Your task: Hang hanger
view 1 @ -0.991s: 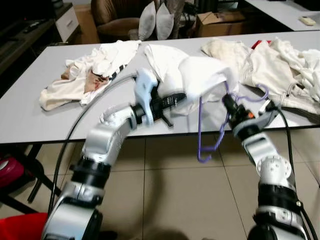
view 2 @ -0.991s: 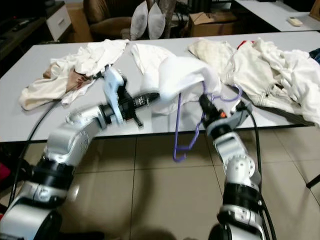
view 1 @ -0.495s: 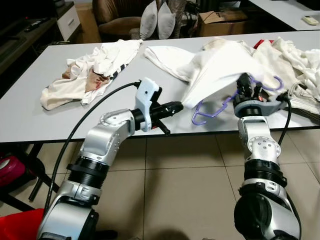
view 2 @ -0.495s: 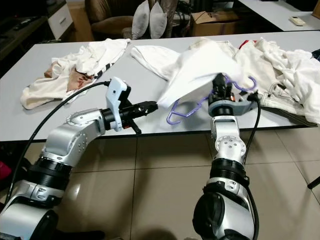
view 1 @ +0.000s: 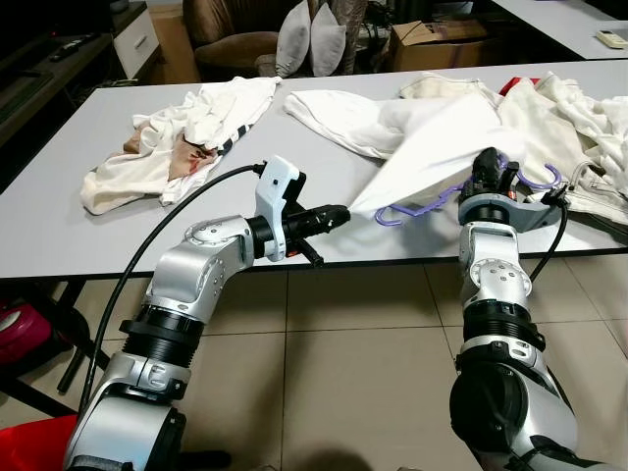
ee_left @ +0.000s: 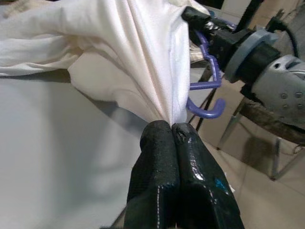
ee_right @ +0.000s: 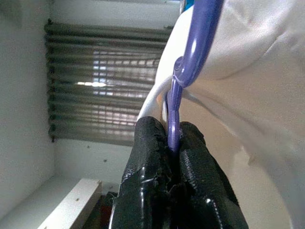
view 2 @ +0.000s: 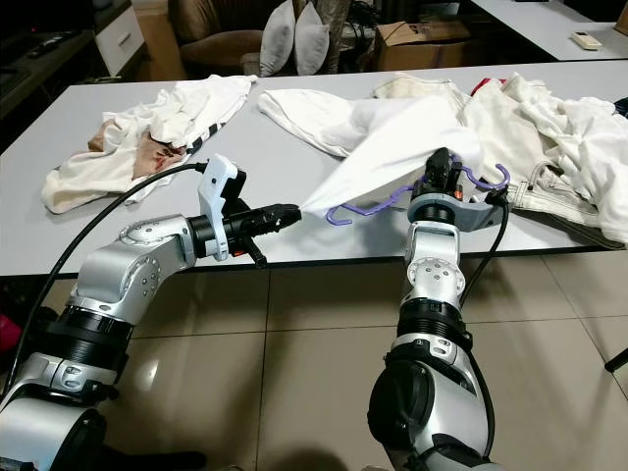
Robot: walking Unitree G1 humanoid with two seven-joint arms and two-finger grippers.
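In the left eye view we see our left claw (view 1: 339, 212) reaching forward over the near edge of the grey desk (view 1: 59, 216), its black fingers pressed together on the lowest corner of a white garment (view 1: 432, 157). The cloth is stretched taut from that pinch up and across to our right claw (view 1: 484, 167), which stands upright near the desk's front edge. The purple hanger (view 1: 432, 201) lies nearly level under the cloth, one curled end showing below the hem and its hook poking out beside the right wrist. More pale clothes lie on the desk: a crumpled heap (view 1: 182, 137) at far left and a larger pile (view 1: 579, 118) at far right. Beyond the desk we see a brown armchair (view 1: 231, 44) with two cushions (view 1: 309, 39) and a cardboard box (view 1: 432, 44).

The right eye view gives the same layout: the garment (view 2: 392, 147) spans the gap between both claws, with the hanger (view 2: 368, 208) just beneath it.

In the left wrist view our two fingers (ee_left: 164, 157) are clamped tight on the gathered tip of the white fabric (ee_left: 133, 52); the hanger's purple curl (ee_left: 207, 107) hangs just behind it, and our right arm (ee_left: 276, 81) is beyond.

In the right wrist view our fingers (ee_right: 152, 152) are closed on a thin purple bar of the hanger (ee_right: 178, 95), with white cloth (ee_right: 248, 95) draped against it and window blinds (ee_right: 102, 86) behind.
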